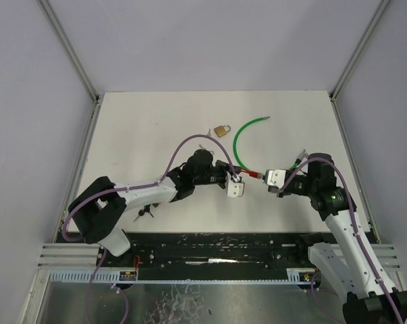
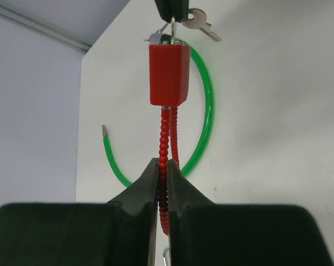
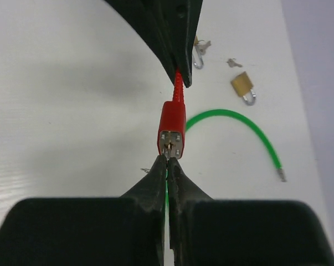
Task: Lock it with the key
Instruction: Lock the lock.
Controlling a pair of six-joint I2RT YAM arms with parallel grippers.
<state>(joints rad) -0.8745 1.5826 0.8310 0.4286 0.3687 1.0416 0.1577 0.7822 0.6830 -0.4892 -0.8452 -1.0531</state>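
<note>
Left pincer (image 2: pixel 162 172) is pressed together on the red cable (image 2: pixel 164 133), with the lock (image 3: pixel 172 124) body just ahead of its tips. Right pincer (image 3: pixel 168 162) pinches the key (image 3: pixel 167 149) at the lock's end face. Lock is probably light with a rigid body, but the cable flexes, so hold it close to the body and take the thin key by its bow.

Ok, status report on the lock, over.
Left jaws shut on red cable. Right jaws shut on key seated in red lock body. Brass padlock, green cable lie nearby, not blocking.
</note>
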